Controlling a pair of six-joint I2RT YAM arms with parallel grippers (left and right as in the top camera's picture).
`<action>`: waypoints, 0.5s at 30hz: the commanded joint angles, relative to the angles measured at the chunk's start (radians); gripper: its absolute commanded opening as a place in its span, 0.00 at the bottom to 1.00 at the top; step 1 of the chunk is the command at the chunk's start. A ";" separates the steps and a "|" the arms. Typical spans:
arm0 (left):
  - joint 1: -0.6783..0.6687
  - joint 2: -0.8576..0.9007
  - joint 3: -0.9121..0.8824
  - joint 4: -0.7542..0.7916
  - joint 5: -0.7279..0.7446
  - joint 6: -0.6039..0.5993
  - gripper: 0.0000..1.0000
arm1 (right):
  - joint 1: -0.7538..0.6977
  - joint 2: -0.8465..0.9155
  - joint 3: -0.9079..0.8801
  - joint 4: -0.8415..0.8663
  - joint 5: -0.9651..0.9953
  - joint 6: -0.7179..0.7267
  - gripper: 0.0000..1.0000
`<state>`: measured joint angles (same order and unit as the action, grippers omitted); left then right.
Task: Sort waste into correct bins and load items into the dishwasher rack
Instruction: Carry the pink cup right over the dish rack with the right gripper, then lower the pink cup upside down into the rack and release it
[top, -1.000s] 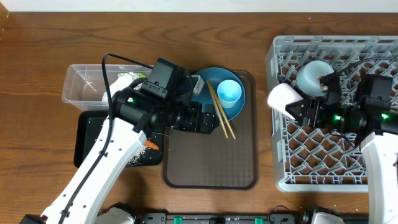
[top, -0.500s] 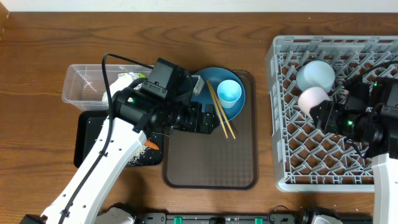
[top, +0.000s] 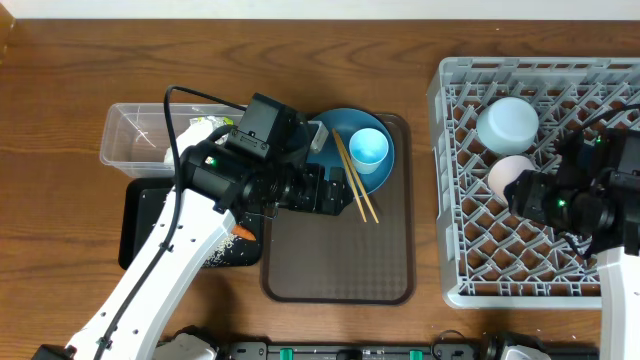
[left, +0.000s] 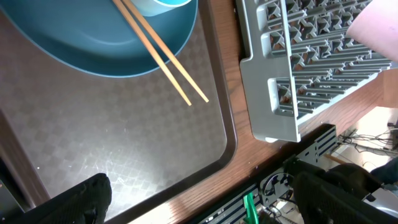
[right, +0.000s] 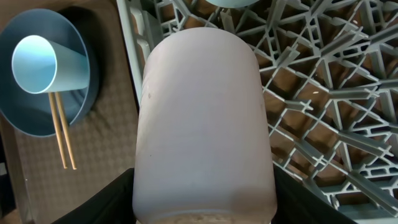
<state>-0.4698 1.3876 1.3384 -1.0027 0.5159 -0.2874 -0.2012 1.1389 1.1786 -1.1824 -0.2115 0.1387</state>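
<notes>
Clamping the pink cup (top: 510, 172) between its two fingers, the right gripper (right: 205, 208) holds it low over the left half of the grey dishwasher rack (top: 600, 285). I cannot tell whether the cup touches the pegs. Just beside it, toward the rack's far edge, the small light blue bowl (top: 508, 122) sits upside down on the grid.

Across a strip of bare desk (top: 425, 200) lies the brown serving tray (top: 340, 270). At its far end a darker blue dish (top: 340, 125) carries the light blue cup (top: 370, 148), standing upright, and the wooden chopsticks (top: 355, 185) lean from the dish down onto the tray.

The left gripper (left: 205, 190) hangs over that tray near the chopstick tips, fingers wide apart and holding nothing.

Further left are the clear plastic tub (top: 130, 140) and, nearer to me, the black tray (top: 140, 225), with an orange carrot (top: 243, 233) showing at its edge beside the left arm.
</notes>
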 joint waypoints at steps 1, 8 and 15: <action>0.002 0.006 -0.002 -0.003 -0.012 0.006 0.96 | 0.043 0.011 0.018 0.001 0.006 0.022 0.08; 0.002 0.006 -0.002 -0.003 -0.012 0.006 0.96 | 0.161 0.079 0.018 0.021 0.066 0.051 0.07; 0.002 0.006 -0.002 -0.003 -0.012 0.006 0.96 | 0.259 0.143 0.018 0.039 0.267 0.105 0.08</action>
<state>-0.4698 1.3876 1.3384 -1.0027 0.5159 -0.2874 0.0357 1.2705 1.1786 -1.1515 -0.0383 0.2047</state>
